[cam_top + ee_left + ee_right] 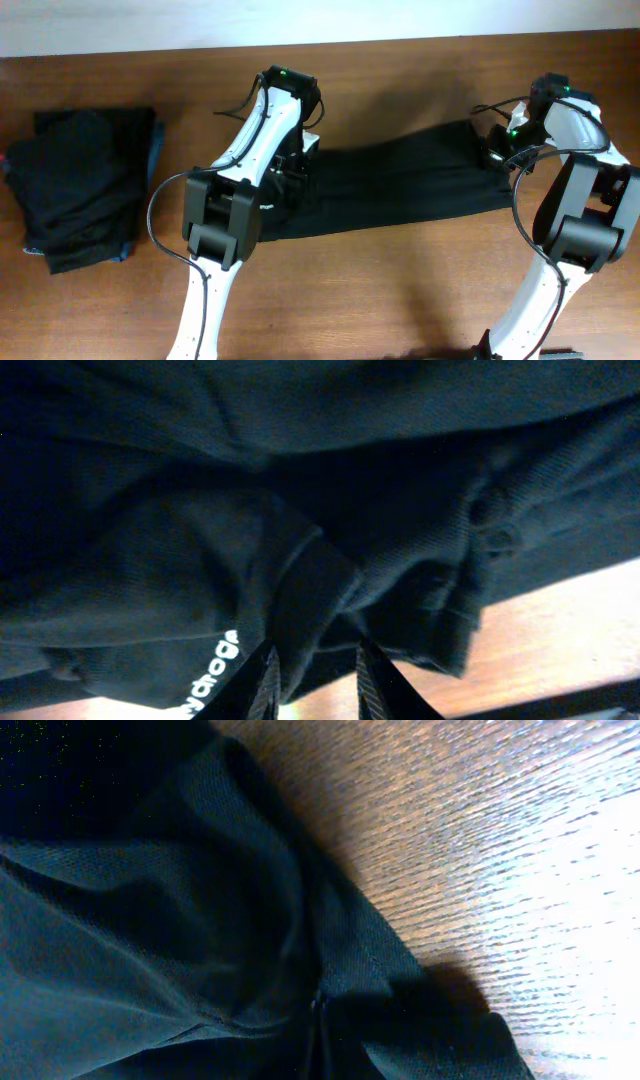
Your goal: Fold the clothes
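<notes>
This looks like a robotics lab bench rather than a home. A plain brown wooden table (400, 300) stands with its far edge against a bare pale wall (150, 25). A white-and-black left robot arm (220, 215) and its twin right robot arm (580, 225) rise from the near edge, with cables looping, over black fabric garments (400, 185).

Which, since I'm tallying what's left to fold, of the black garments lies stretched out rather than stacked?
The long garment lying stretched across the middle of the table; the other dark clothes sit piled at its left end.
</notes>
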Controlling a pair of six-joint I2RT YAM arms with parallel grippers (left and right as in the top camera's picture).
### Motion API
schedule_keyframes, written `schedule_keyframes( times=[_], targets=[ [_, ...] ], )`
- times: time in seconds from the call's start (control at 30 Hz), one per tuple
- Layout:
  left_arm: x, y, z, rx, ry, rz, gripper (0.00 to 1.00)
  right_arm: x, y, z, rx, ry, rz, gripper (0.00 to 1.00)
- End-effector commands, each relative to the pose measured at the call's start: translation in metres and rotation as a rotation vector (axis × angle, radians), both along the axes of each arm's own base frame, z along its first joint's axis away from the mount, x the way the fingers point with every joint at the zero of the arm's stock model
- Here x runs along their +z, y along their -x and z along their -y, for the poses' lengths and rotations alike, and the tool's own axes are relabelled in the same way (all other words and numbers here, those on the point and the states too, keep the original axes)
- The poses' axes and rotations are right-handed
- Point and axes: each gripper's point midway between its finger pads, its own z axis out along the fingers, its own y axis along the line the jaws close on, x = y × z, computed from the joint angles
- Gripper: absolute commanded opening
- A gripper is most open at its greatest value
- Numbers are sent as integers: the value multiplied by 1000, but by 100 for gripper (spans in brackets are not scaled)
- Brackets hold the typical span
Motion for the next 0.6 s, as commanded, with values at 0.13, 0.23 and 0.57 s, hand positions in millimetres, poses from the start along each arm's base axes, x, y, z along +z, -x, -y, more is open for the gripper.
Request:
schedule_keyframes(
  times=[0.13,0.23,0.57],
  targets=[
    [-22,12,2,16,29,-63,26,5,2,3,3,22,3,4],
    [-36,18,0,16,20,-84,26,5,2,3,3,22,3,4],
    [-26,12,0,1,25,-49,23,5,2,3,3,22,4,4]
  ],
)
